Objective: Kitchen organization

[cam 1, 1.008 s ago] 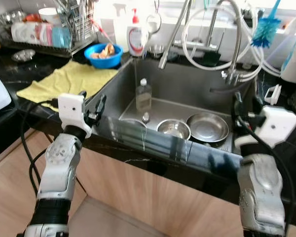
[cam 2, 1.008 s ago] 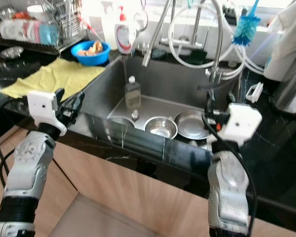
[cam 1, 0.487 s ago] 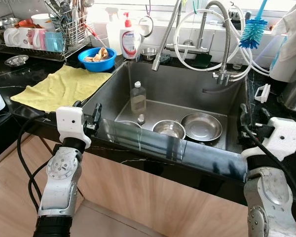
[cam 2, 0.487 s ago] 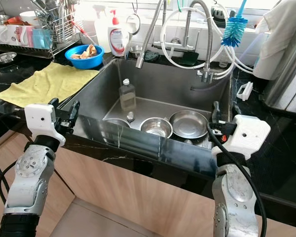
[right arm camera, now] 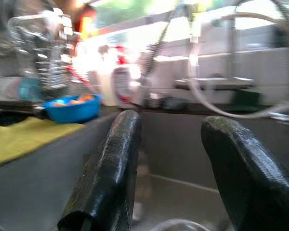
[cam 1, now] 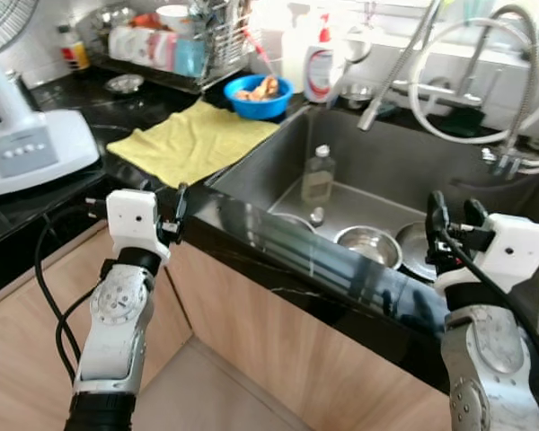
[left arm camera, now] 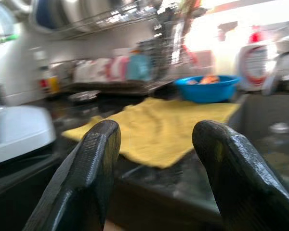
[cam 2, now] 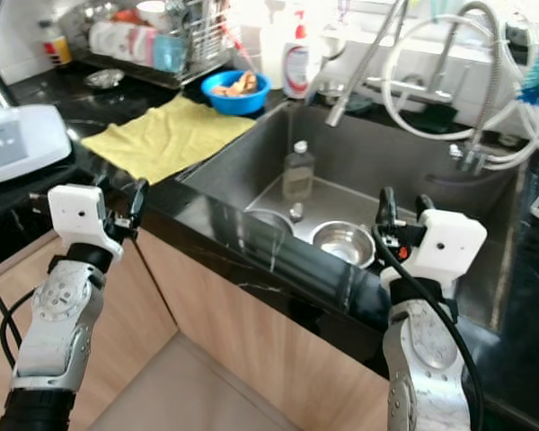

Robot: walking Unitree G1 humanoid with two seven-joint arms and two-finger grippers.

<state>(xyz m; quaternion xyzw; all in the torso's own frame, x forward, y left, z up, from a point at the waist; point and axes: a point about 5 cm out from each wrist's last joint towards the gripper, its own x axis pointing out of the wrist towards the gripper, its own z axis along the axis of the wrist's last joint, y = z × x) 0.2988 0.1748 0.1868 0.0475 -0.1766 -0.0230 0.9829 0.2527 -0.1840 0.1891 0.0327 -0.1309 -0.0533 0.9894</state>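
Black marble-look countertop with light wood cabinet fronts underneath, pretty standard kitchen. Bright daylight is blowing out the window behind the steel sink.

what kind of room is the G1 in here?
Most likely a home kitchen: a deep stainless steel sink set in a black stone counter holds round steel bowls, a wire dish rack of mugs stands behind, and a yellow cloth lies beside the sink.

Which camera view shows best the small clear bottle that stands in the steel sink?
The left eye view: the small clear bottle stands whole and fairly sharp in the steel sink. The right eye view shows it similarly; the left wrist view shows a blurred part.
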